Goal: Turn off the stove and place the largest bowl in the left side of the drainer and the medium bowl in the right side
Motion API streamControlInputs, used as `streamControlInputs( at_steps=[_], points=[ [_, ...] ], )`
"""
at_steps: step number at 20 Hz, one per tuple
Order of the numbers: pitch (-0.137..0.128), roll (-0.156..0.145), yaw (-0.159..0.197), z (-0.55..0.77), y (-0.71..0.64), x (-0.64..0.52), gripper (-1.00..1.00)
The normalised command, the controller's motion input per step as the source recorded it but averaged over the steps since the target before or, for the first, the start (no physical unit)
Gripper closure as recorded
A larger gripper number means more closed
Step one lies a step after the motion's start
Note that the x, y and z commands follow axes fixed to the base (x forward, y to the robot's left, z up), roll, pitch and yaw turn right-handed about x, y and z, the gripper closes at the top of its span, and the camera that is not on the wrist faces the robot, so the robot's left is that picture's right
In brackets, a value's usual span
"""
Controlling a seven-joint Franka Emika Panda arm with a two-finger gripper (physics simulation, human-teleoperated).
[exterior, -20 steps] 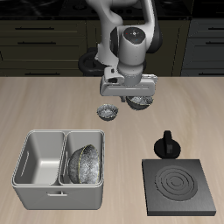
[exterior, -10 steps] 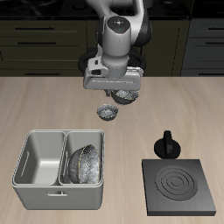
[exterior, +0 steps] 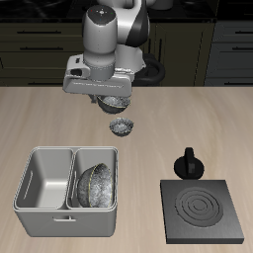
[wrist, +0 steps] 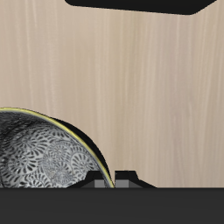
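The gripper (exterior: 107, 100) hangs above the table (exterior: 40, 119), toward the back. It holds the medium bowl (exterior: 111, 100) by its rim — the jaws are closed on the edge, and the bowl is lifted off the wood. In the wrist view, the bowl (wrist: 48, 157) is right under the fingers, grey and speckled.

The small bowl (exterior: 121, 126) sits on the table just in front of the lifted one.

The drainer (exterior: 67, 212) stands near the front edge. The largest bowl (exterior: 95, 183) leans on its side in one half — the half closer to the stove (exterior: 205, 211). The other half has nothing in it.

The knob (exterior: 187, 163) sits just behind the stove.
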Motion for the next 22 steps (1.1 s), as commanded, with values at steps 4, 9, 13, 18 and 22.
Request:
streamControlInputs(
  at_steps=[4,9,13,18,22],
  points=[
    [0.042,0.023,0.023,0.33,-0.58,0.31,1.00],
    [0.030,0.007,0.004,0.26,-0.45,0.32,1.00],
    [-0.045,0.062,0.053,0.19,-0.24,0.25,1.00],
    [-0.013,0.026,0.042,0.18,-0.33,0.28,1.00],
    [-0.018,-0.073,-0.026,0.23,-0.51,0.26,1.00]
  ],
)
